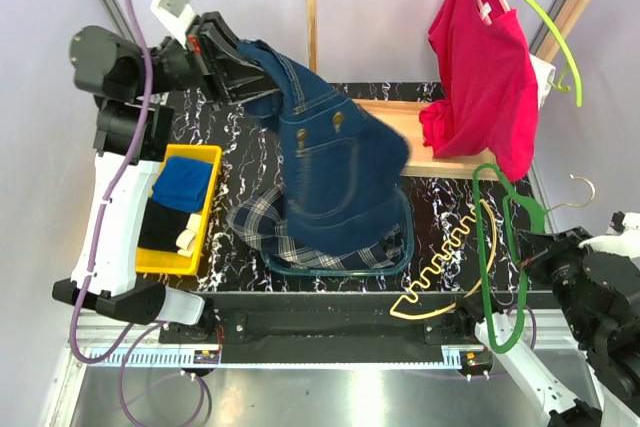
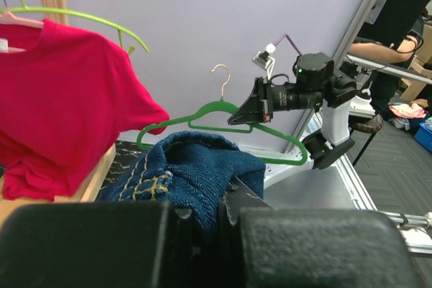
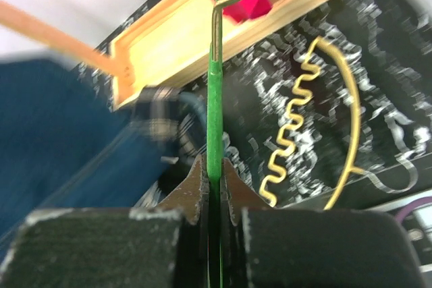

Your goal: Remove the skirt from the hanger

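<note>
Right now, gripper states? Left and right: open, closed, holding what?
left gripper: closed, holding the denim garment.
right gripper: closed, holding the green hanger.

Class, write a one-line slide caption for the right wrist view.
Right gripper clamps the green hanger edge-on, with the cream zigzag hanger lying bare on the marbled table beyond.

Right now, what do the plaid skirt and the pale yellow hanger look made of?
The skirt: soft woven cloth, matte; its check pattern and limp folds show it. The hanger: likely plastic or coated wire, smooth; its thin zigzag bar looks rigid.
</note>
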You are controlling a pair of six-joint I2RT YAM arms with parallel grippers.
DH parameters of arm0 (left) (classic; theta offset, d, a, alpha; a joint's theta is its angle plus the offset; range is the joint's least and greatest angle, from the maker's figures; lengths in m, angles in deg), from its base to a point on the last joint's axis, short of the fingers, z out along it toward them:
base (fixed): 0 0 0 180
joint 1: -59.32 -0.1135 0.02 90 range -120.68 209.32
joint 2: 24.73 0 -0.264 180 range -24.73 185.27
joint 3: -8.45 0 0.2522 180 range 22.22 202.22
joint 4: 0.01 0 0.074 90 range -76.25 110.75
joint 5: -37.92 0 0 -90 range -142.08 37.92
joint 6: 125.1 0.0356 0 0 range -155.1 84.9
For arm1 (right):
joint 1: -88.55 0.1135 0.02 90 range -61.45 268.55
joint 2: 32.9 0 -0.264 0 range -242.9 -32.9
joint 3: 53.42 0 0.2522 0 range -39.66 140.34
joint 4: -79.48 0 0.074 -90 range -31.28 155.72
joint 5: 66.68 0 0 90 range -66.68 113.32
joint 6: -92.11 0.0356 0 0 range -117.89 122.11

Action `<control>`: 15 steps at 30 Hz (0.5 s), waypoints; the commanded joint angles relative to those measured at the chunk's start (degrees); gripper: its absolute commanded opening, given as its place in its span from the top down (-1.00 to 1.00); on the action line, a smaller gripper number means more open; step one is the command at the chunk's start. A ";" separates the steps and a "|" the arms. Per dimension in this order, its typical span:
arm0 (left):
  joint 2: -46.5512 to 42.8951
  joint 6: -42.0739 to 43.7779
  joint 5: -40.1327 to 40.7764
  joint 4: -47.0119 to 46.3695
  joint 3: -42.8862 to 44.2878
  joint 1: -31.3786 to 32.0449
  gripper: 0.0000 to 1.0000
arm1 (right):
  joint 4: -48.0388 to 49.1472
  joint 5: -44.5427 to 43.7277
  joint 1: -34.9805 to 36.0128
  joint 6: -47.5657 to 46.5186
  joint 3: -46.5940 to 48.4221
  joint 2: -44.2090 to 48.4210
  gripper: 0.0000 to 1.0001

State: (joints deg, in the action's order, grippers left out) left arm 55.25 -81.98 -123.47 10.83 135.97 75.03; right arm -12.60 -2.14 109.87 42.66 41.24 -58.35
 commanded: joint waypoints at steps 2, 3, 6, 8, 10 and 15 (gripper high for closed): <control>-2.81 10.53 1.88 3.52 -7.30 2.57 0.88 | -11.66 7.35 -0.23 7.15 -1.62 2.51 1.00; -3.25 13.44 2.05 6.40 -10.02 3.71 0.88 | -14.81 6.65 -0.40 8.65 -1.37 2.43 1.00; -5.71 26.62 3.45 18.45 -15.81 5.30 0.88 | -14.75 5.94 -4.94 9.27 1.00 2.77 1.00; -7.46 35.57 5.03 26.54 -18.73 5.57 0.88 | -14.75 7.51 -8.38 9.11 1.45 0.85 1.00; -8.09 40.17 7.05 32.52 -21.64 5.57 0.89 | -14.66 9.54 -12.61 8.93 -0.64 -1.60 1.00; -8.27 52.13 11.36 41.66 -22.43 5.57 0.93 | -14.66 0.77 -14.73 12.26 -5.13 -3.46 1.00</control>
State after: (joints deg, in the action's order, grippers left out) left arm 50.71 -44.16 -116.61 45.58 112.32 80.54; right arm -13.28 4.40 95.77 51.06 39.25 -58.37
